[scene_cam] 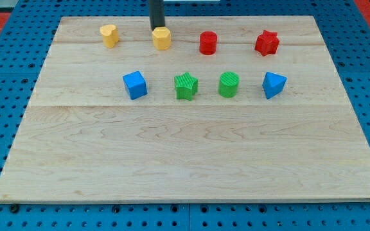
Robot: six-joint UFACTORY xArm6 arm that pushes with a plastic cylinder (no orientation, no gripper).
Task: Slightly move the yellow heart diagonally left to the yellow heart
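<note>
Eight small blocks sit on the wooden tabletop [191, 160], in two rows toward its top edge. The upper row, close to that edge, runs from the view's left: a yellow heart [110, 36], a yellow hexagon-like block [162, 38], a red cylinder [208, 43] and a red star [267, 43]. The lower row holds a blue cube [135, 85], a green star [186, 86], a green cylinder [229, 85] and a blue wedge-shaped block [273, 84].

The yellow heart lies nearest the top-left corner, well apart from the left edge and clear of its neighbours. Its lobes seem to face the top edge and its narrower end the bottom edge, so its long axis runs roughly top to bottom, though the shape is small and hard to read for certain.

My tip [156, 27] comes down from the top edge as a bare dark rod with nothing to open or close. It stands right against the top side of the yellow hexagon-like block, to the right of the yellow heart and not touching it.
</note>
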